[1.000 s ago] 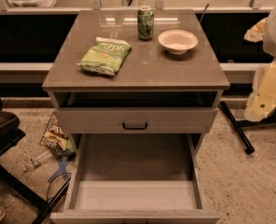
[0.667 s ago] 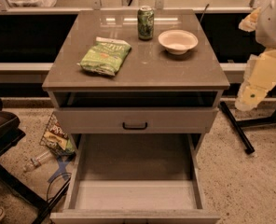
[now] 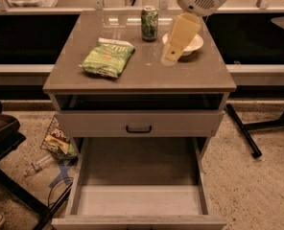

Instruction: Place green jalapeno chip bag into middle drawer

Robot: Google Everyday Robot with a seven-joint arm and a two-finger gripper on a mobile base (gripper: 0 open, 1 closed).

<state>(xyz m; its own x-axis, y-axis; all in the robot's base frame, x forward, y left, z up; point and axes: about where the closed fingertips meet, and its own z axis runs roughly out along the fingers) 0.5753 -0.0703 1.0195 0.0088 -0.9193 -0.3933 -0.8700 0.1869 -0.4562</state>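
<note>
The green jalapeno chip bag (image 3: pixel 107 57) lies flat on the left half of the grey cabinet top (image 3: pixel 132 78). My gripper (image 3: pixel 174 51) hangs from the arm over the right half of the top, in front of a white bowl (image 3: pixel 194 44) and about a hand's width right of the bag, holding nothing. The middle drawer (image 3: pixel 137 200) is pulled out low in front of the cabinet, and its pale floor is bare. Above it is a closed drawer front with a black bar handle (image 3: pixel 138 128).
A green soda can (image 3: pixel 149 23) stands at the back of the top, just left of the gripper. On the floor to the left lie a brownish snack bag (image 3: pixel 58 140) and a plastic bottle (image 3: pixel 36 166), beside a black chair (image 3: pixel 3 133). A black stand leg (image 3: pixel 242 131) is on the right.
My arm has swung from beside the cabinet's right side to over the tabletop, and the gripper now hangs in front of the bowl. The bag, can and drawer have not moved.
</note>
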